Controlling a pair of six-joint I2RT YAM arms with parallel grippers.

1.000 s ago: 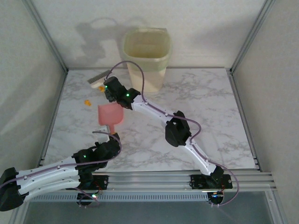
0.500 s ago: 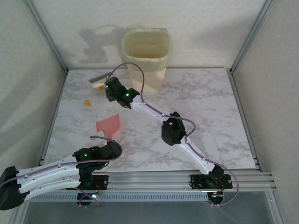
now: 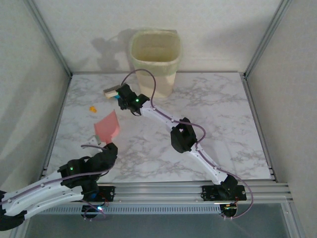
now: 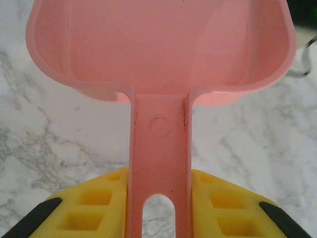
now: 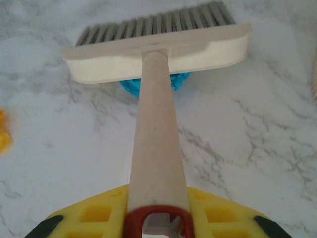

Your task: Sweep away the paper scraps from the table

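The left gripper (image 4: 158,210) is closed on the handle of a pink dustpan (image 4: 158,44), which is held over the table (image 3: 223,114) near its left side. The right gripper (image 5: 157,213) is clamped on the handle of a brush (image 5: 156,47), whose head is kept low at the far left. Of the paper scraps (image 3: 92,108), an orange one is seen left of the brush, and a blue one (image 5: 179,81) is tucked beneath the brush head. A cream bin (image 3: 155,57) is stood at the far edge of the marble, and pale walls are seen behind.

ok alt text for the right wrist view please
The right gripper is shut on the handle of a cream brush, its bristles pointing away over the marble table. A blue paper scrap peeks from under the brush head, and an orange scrap lies at the left edge.
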